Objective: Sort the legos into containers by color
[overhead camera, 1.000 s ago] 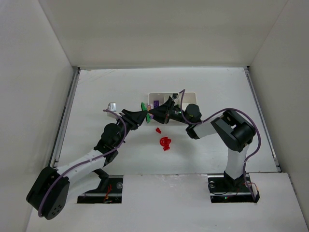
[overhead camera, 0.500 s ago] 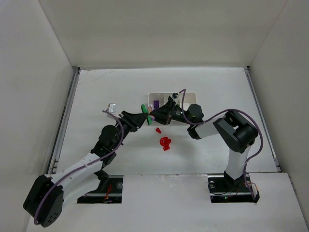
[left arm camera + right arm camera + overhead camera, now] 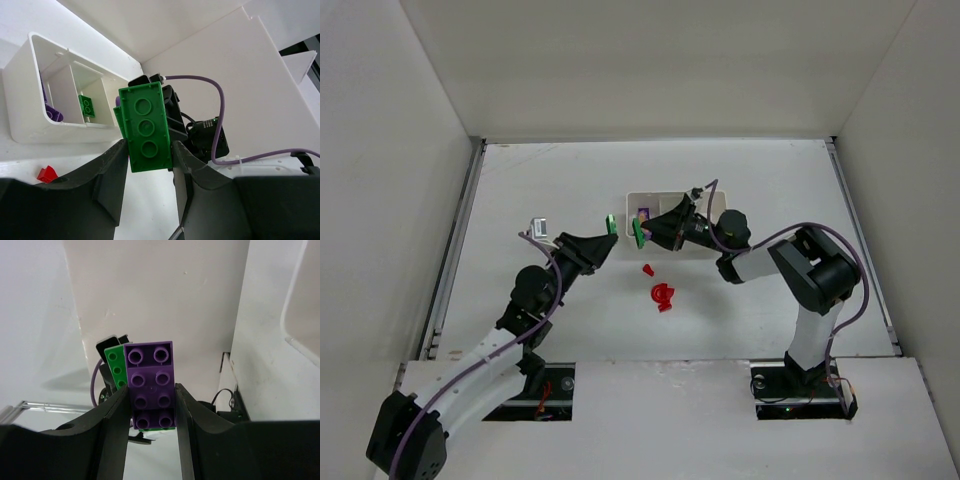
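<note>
**Left arm (image 3: pixel 510 320) and right arm (image 3: pixel 800 270) stretch inward, tips close together.**
Left gripper (image 3: pixel 609 228) clamps a green lego brick (image 3: pixel 146 127). Right gripper (image 3: pixel 642 232) clamps a purple lego brick (image 3: pixel 151 385), above the left end of the white three-compartment plastic tray (image 3: pixel 25 112).

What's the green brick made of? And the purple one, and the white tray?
The green brick looks like hard plastic: smooth, slightly shiny, with crisp moulded round bumps. The purple brick looks the same. The white tray is probably plastic too: thin, smooth walls, rounded corners.
</note>
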Robot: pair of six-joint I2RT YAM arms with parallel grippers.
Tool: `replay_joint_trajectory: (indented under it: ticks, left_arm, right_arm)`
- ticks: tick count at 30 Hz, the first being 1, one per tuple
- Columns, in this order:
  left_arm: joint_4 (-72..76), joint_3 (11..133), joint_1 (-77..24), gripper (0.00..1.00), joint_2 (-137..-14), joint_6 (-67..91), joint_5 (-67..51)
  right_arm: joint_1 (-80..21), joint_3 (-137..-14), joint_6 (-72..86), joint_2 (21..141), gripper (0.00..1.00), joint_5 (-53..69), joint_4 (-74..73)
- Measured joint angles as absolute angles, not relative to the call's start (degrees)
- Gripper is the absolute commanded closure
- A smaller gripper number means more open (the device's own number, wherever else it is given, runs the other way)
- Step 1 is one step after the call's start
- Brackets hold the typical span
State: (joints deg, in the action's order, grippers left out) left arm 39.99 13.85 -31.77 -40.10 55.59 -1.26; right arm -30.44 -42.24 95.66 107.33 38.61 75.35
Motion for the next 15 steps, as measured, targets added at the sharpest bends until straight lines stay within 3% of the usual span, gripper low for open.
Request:
replay_joint_trajectory:
  ticks: [8,15]
  left_arm:
    - [40.03,13.89,-31.81,0.88,-41.69,55.40,-1.48]
    - [39.20,19.03,-35.11,0.87,-53.69,52.84,-1.23]
  right_arm:
    - [-30.24,-41.36,93.71,106.50,0.68,38.54,74.96]
    - [-26.30,-34.30,86.89,94.83,0.69,37.95,73.30]
